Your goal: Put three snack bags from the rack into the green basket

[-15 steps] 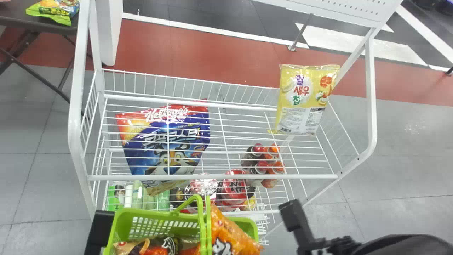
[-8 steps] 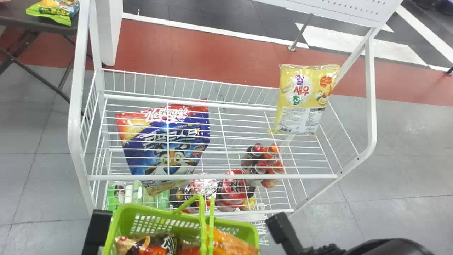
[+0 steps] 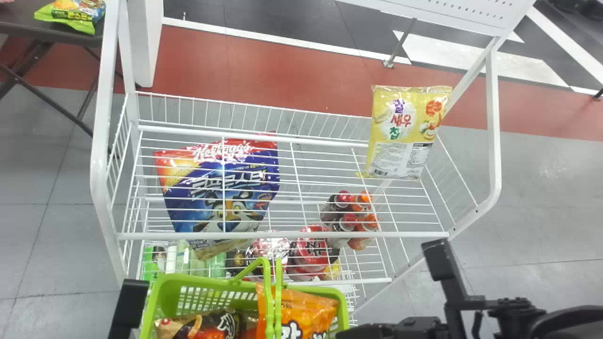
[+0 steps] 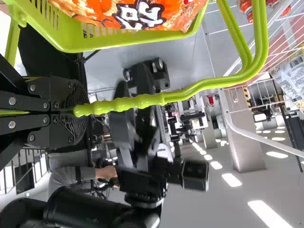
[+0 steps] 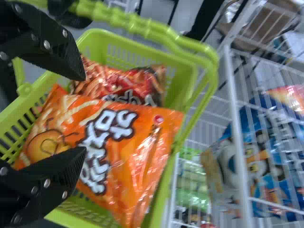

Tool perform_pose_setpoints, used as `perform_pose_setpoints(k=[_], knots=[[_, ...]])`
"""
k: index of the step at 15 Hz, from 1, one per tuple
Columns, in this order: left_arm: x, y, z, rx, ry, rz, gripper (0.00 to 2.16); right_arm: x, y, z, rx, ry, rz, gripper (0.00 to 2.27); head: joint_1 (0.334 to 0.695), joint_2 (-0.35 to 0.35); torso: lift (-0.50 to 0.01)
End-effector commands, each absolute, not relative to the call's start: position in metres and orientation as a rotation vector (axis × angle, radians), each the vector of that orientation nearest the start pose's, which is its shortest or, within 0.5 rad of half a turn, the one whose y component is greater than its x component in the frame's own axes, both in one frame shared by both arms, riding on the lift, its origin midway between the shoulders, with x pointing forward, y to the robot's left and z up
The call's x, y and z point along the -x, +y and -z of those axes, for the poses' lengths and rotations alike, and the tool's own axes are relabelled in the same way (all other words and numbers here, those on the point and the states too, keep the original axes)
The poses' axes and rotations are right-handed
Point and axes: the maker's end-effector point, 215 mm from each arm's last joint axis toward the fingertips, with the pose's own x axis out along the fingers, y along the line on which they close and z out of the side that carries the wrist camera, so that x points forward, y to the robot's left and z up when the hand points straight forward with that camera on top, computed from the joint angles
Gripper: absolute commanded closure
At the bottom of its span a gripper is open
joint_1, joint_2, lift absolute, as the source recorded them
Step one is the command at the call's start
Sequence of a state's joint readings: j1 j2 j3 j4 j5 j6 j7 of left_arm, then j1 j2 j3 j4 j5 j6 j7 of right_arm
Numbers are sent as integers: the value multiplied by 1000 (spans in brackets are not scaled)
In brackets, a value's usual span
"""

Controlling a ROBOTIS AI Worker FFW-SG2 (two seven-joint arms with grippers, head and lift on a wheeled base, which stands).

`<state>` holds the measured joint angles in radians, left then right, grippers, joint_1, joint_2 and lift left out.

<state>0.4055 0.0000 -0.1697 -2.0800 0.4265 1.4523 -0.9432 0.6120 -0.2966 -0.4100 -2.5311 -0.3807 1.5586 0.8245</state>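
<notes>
At the bottom left, a black part of my left gripper (image 3: 129, 303) stands beside the green basket (image 3: 216, 287); in the left wrist view, my left gripper (image 4: 78, 111) is clamped on the basket's ribbed handle (image 4: 128, 103). My right gripper (image 3: 410, 325) is right of the basket; in the right wrist view, that gripper (image 5: 78, 116) is open over the orange snack bag (image 5: 128, 142). This bag lies in the basket beside a red-brown snack bag (image 5: 126, 83). A yellow snack bag (image 3: 405, 132) stands at the rack's right side.
The white wire rack (image 3: 330, 234) lies just beyond the basket. A blue cereal bag (image 3: 226, 188) rests in its left part, with bottles (image 3: 351, 216) and red packs (image 3: 313, 252) lower down. A dark table (image 3: 28, 28) is at the far left.
My right arm first shifted left, then swung outward to the right. The orange bag went from leaning over the basket's right part to lying flatter inside. The basket shifted slightly.
</notes>
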Motion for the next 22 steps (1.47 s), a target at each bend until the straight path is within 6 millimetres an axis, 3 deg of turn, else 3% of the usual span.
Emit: perform_pose_setpoints(k=[1,4,7,8,10,13,22], knots=[[-171,-78,406,931,1148,1275,1463,-259,-211,377,-358,879,-654,56,695,-350,0],[-170,-78,406,932,1141,1275,1463,-318,-206,325,-254,552,-626,63,695,-350,0],[-170,-82,406,930,1124,1283,1463,-363,-212,275,-178,202,-543,80,695,-350,0],[-170,-83,406,930,1124,1285,1463,-370,-212,267,-129,109,-512,80,695,-350,0],[-169,-83,407,933,1127,1284,1463,-373,-217,271,-113,-1,-442,83,695,-350,0],[-164,-83,407,935,1142,1283,1463,-375,-225,288,-126,-3,-360,83,695,-350,0],[-160,-85,409,924,1152,1283,1463,-380,-233,285,-149,-5,-304,87,695,-350,0]])
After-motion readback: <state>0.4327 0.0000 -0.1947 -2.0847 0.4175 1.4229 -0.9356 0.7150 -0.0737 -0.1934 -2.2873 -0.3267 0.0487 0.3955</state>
